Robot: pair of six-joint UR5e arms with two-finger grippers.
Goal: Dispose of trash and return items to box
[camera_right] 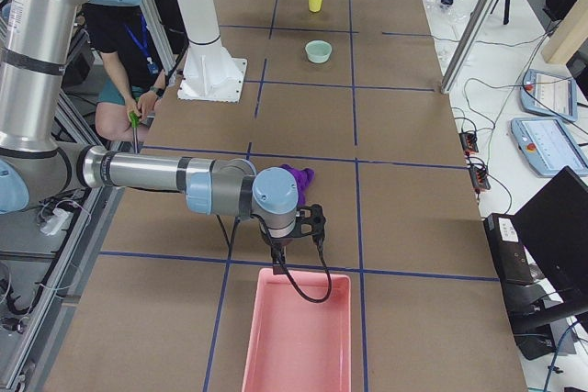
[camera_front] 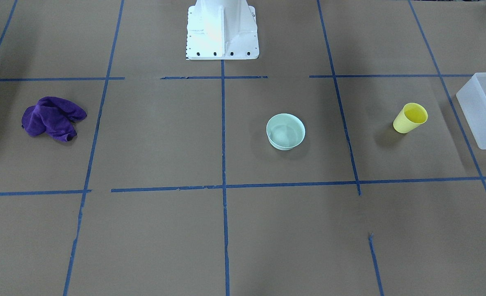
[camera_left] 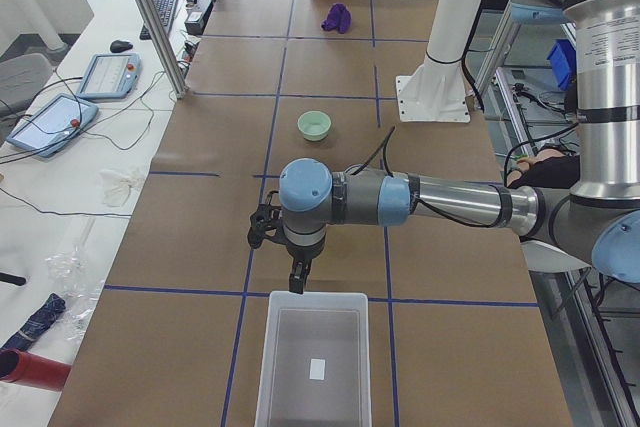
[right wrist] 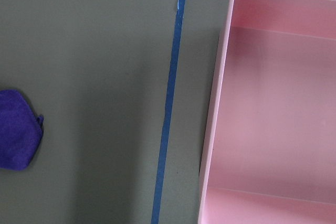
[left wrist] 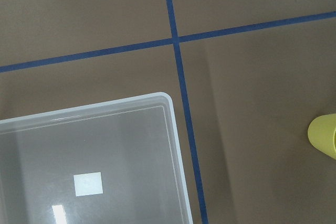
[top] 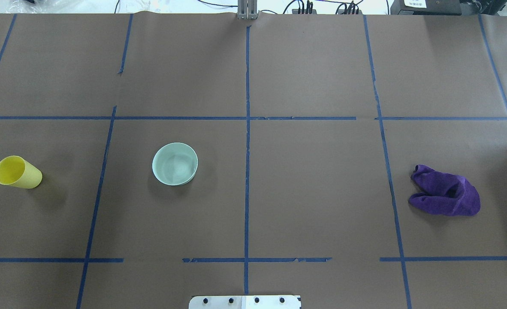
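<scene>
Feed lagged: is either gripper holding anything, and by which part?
Nothing appears held: the yellow cup, green bowl and purple cloth all sit on the table, apart from the left gripper and right gripper.

My left arm [camera_left: 450,202] stretched out level, with the left gripper [camera_left: 297,282] pointing down from its wrist. My right arm [camera_right: 147,172] reached out likewise, right gripper [camera_right: 280,250] down. I couldn't tell how either's jaws stood.

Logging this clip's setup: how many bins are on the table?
2. The translucent white bin at the robot's left end, beside the yellow cup; the pink bin at its right end, near the purple cloth.
</scene>
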